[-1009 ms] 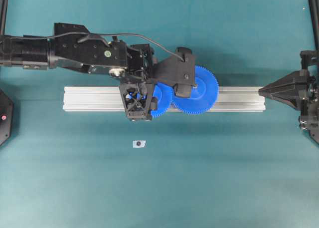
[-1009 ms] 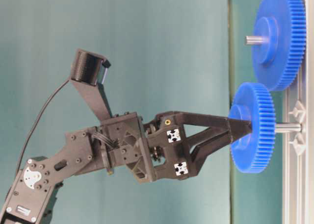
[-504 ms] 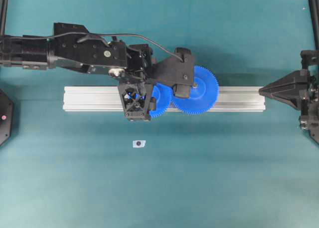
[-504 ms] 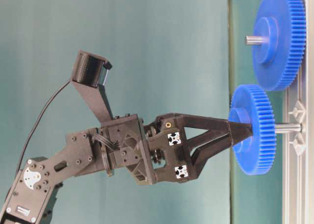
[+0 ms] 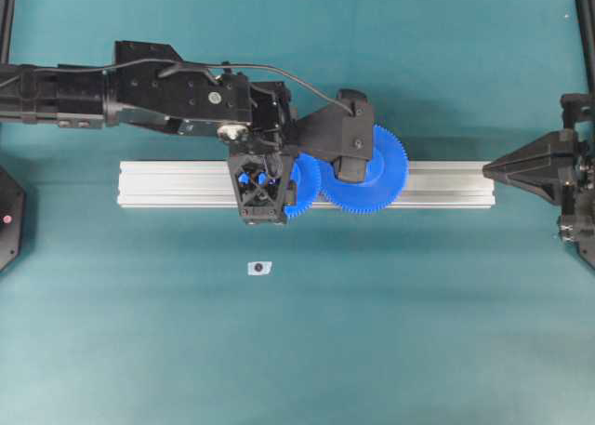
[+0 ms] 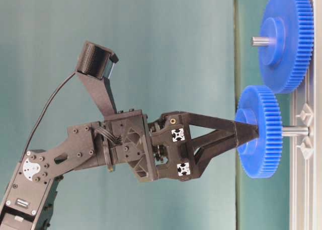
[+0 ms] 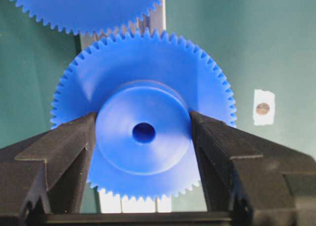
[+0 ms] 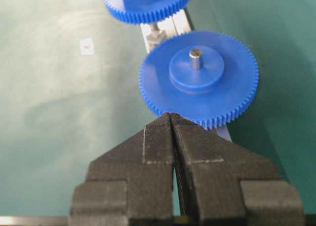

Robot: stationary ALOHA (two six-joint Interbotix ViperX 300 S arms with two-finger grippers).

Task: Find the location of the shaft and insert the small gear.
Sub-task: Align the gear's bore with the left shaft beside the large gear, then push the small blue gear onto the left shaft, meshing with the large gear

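Overhead: the left hand point(image 5: 263, 191) hangs over the aluminium rail point(image 5: 167, 184) that lies across the green table point(image 5: 297, 351), hiding most of the small gear point(image 5: 299, 188); only its right edge shows, touching the teeth of the larger gear point(image 5: 376, 169), which the wrist camera mount partly covers. Nearer, well apart from the rail, lies a small white tag point(image 5: 259, 268). The right hand point(image 5: 488, 171) rests at the rail's right end, its fingers pressed together on nothing.

Table-level view: the left hand point(image 6: 246, 134) grips the small gear point(image 6: 261, 132) by its hub, with the shaft point(image 6: 294, 131) running from the gear's far face to the rail point(image 6: 304, 189); the gear sits part-way along it, apart from the rail. The larger gear point(image 6: 289, 39) stands just beside.

Left wrist: both fingers point(image 7: 64, 152) clamp the hub of the small gear point(image 7: 143, 132); its centre hole is dark.

Right wrist: the right hand point(image 8: 173, 118) is closed just before the larger gear point(image 8: 200, 77), whose grey pin stands upright
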